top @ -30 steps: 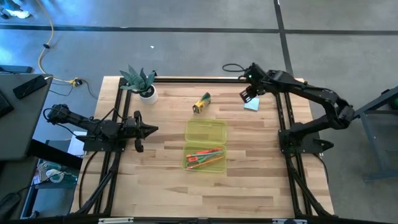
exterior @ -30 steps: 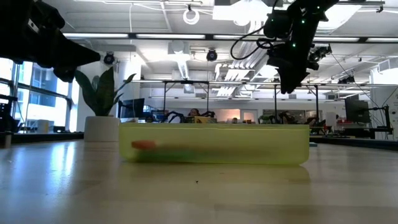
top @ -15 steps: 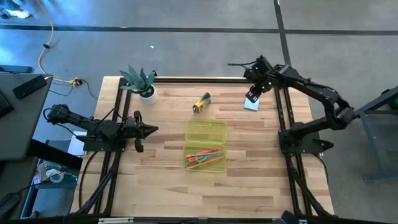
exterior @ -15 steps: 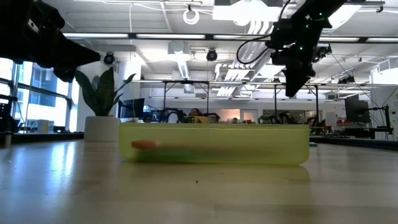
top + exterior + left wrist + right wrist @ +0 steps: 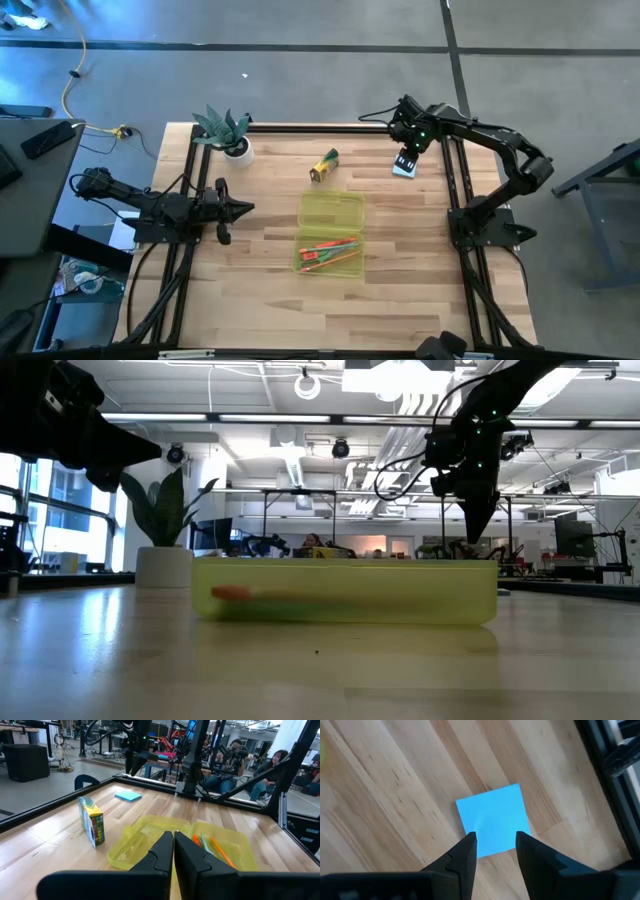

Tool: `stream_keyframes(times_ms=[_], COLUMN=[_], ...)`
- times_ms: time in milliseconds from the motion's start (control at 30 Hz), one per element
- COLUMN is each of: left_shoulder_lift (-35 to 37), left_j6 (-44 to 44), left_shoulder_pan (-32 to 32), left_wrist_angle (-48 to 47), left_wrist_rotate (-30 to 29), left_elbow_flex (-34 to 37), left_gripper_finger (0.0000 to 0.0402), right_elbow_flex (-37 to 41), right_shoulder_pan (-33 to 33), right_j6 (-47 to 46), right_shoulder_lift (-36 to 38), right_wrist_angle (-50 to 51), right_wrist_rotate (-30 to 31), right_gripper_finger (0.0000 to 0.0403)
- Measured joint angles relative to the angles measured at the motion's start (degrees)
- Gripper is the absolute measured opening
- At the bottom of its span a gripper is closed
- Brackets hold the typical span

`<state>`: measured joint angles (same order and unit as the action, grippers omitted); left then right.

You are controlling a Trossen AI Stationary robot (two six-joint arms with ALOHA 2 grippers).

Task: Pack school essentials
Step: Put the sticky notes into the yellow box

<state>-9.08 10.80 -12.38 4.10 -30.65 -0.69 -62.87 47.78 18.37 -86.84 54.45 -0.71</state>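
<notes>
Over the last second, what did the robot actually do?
The right claw swung over the blue notepad and came down toward it, open, the pad not yet gripped. The left claw stayed shut and parked at the table's left. The case, crayon box and plant did not move.

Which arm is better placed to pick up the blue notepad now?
The right: its open claw hangs directly over the blue notepad. The left claw waits shut, far across the table.
</notes>
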Motion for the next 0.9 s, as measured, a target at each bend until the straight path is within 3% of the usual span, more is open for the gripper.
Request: stream_keyframes(times_ms=[133, 267, 733, 900], left_shoulder_lift=[0.00, 0.00, 0.00, 0.00], left_j6=[0.01, -0.01, 0.01, -0.01], left_shoulder_pan=[0.00, 0.00, 0.00, 0.00], left_wrist_angle=[0.00, 0.00, 0.00, 0.00], left_wrist_rotate=[0.00, 0.00, 0.01, 0.00], left_elbow_flex=[0.00, 0.00, 0.00, 0.00], left_gripper_finger=[0.0005, 0.0005, 0.0005, 0.0005], right_elbow_flex=[0.00, 0.00, 0.00, 0.00], right_shoulder_pan=[0.27, 0.36, 0.33, 0.18], right_j6=[1.94, 3.11, 10.34, 13.61], right_shoulder_lift=[-0.50, -0.62, -0.62, -1.69], right_wrist_angle=[-0.83, -0.78, -1.16, -1.74], right_wrist_rotate=[-0.01, 0.08, 1.07, 1.83], right_gripper_finger=[0.0140, 0.0176, 0.0388, 0.0394])
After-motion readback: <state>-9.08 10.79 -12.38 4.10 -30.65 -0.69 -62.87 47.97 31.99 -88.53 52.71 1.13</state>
